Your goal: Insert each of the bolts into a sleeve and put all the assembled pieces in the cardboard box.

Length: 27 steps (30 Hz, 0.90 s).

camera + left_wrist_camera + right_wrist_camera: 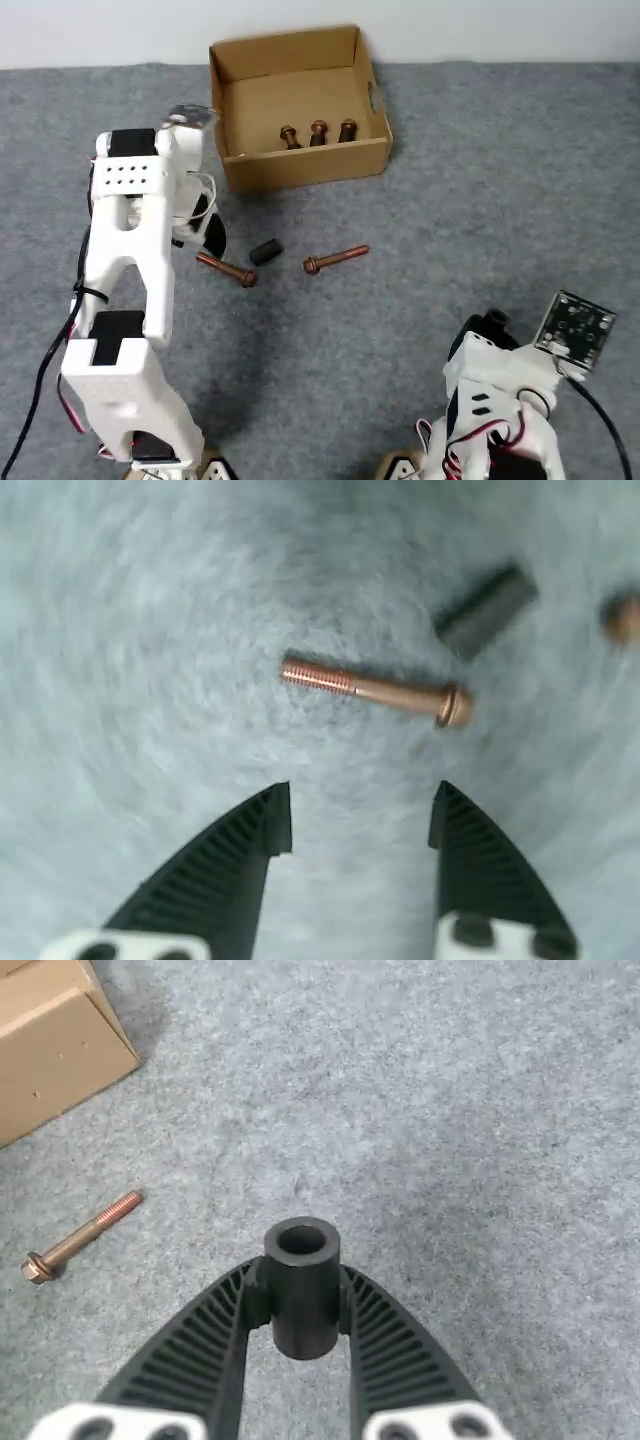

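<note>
While the right end effector [300, 1278] clamps a sleeve [302, 1310], the left end effector [360, 798] hangs released above a bolt [375, 690] left of centre on the desk [470, 230]. Next requirement, judged: descend, grasp shank squarely.

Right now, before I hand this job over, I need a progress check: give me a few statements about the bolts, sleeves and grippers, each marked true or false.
1. The cardboard box holds three assembled pieces. True.
2. The right gripper is empty. False: it is shut on a sleeve.
3. The left gripper is open, with a bare bolt just ahead of it. True.
4. Both bare bolts lie inside the box. False: they lie on the table.
5. A loose sleeve lies on the table between the two bolts. True.
</note>
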Tool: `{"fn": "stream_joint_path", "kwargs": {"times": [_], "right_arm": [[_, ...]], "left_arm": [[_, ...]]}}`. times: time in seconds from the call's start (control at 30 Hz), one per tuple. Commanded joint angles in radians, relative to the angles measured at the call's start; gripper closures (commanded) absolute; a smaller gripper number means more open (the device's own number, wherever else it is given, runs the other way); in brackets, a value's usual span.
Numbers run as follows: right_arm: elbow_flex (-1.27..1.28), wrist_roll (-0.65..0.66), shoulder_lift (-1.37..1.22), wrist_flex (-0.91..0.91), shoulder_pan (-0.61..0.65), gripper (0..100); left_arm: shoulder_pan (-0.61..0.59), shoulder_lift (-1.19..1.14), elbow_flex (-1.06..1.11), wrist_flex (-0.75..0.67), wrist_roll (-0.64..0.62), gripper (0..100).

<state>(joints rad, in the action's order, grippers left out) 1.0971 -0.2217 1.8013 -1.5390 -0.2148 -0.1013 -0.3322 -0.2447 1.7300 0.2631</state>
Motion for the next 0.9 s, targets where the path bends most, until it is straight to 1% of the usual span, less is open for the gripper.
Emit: {"fn": "stream_joint_path", "kwargs": {"times": [0.0,0.13,0.23,0.37,0.47,0.6,0.77,0.87], "right_arm": [[-0.006,0.014,0.002,0.021,-0.010,99.1],[-0.006,0.014,0.002,0.019,-0.008,99.1],[-0.006,0.014,0.004,0.019,-0.008,99.1],[-0.006,0.014,0.004,0.019,-0.012,99.1],[-0.006,0.014,0.004,0.018,-0.013,99.1],[-0.005,0.014,0.002,0.008,-0.013,99.1],[0.003,0.014,-0.002,0.008,-0.013,99.1],[0.006,0.014,-0.001,0.010,-0.013,99.1]], "left_arm": [[-0.005,0.046,-0.010,-0.048,0.374,77],[-0.002,0.044,-0.008,-0.135,0.597,77],[0.008,0.014,-0.010,-0.167,0.743,77],[0.021,-0.074,-0.013,-0.169,0.852,77],[0.040,-0.132,-0.016,-0.169,0.884,77],[0.071,-0.183,-0.016,-0.170,0.885,77],[0.098,-0.221,-0.016,-0.236,0.885,77],[0.124,-0.253,-0.016,-0.245,0.885,77]]}}
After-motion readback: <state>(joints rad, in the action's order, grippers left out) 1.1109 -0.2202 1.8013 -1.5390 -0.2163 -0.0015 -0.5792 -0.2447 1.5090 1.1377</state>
